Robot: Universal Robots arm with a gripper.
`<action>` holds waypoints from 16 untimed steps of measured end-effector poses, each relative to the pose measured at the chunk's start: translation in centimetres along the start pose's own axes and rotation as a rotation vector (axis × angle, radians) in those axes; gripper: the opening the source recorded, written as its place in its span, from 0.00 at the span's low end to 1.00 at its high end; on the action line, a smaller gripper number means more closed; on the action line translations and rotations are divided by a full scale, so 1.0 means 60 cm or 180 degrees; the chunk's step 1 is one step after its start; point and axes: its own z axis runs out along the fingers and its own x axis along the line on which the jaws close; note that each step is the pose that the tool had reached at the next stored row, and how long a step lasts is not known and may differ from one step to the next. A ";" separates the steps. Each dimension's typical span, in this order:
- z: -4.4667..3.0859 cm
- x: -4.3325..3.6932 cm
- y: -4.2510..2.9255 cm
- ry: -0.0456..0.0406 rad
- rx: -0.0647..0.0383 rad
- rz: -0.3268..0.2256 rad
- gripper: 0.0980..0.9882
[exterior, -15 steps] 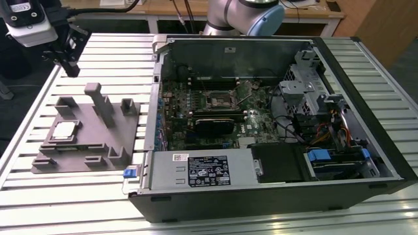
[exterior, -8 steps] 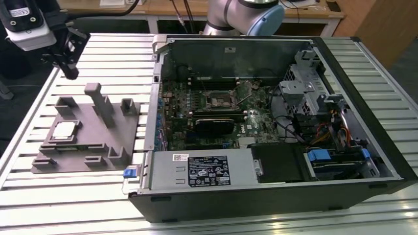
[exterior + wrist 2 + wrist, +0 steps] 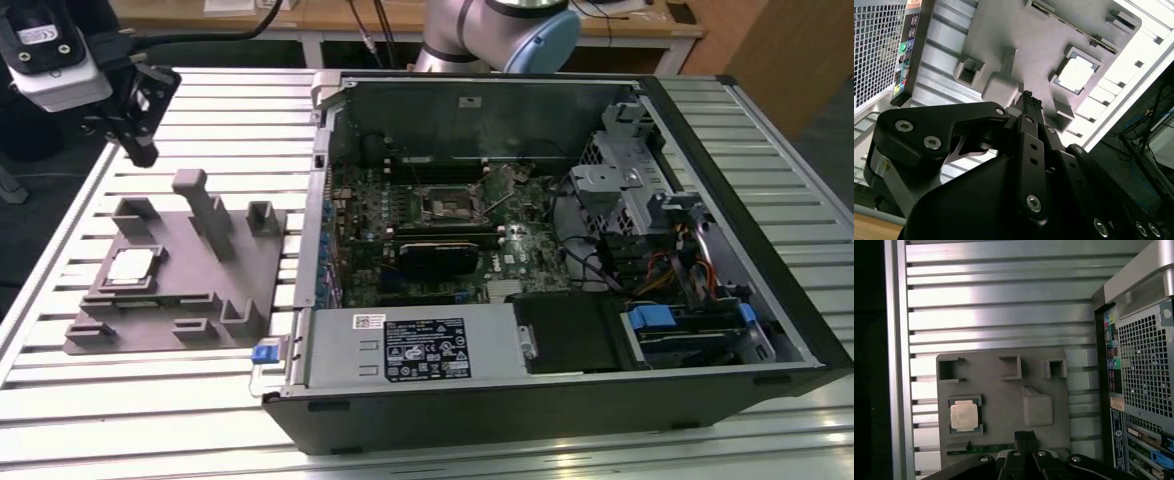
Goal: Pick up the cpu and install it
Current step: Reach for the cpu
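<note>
While gripper (image 3: 138,152) hangs clear, cpu (image 3: 131,265) well apart, seated in grey fixture (image 3: 194,285)

The cpu (image 3: 964,416) lies flat in a framed recess of the grey fixture plate (image 3: 1004,390) on the slatted metal table (image 3: 999,305); the gripper (image 3: 1025,435), fingers pressed together, hangs over the plate near a raised block (image 3: 1038,410); the perforated rear of the computer case (image 3: 1141,390) stands beside the plate.

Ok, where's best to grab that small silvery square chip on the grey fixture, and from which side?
Probably from straight above, pinching the small silvery square cpu by its two unbracketed edges; it lies flat in the grey plastic fixture, whose raised tabs guard the other two.
</note>
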 end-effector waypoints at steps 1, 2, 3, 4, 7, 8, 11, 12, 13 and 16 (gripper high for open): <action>0.001 0.001 0.000 0.0000 0.0000 0.0000 0.01; 0.002 0.002 0.000 0.0000 0.0000 0.0000 0.01; 0.004 0.004 0.000 0.0000 0.0000 0.0000 0.01; 0.005 0.005 -0.001 0.0000 0.0000 0.0000 0.01; 0.009 0.010 -0.001 0.0000 0.0000 0.0000 0.01; 0.011 0.011 -0.001 0.0000 0.0000 0.0000 0.01; 0.015 0.016 -0.002 0.0000 0.0000 0.0000 0.01; 0.016 0.018 -0.002 0.0000 0.0000 0.0000 0.01; 0.018 0.019 -0.002 0.0000 0.0000 0.0000 0.01; 0.022 0.024 -0.003 0.0000 0.0000 0.0000 0.01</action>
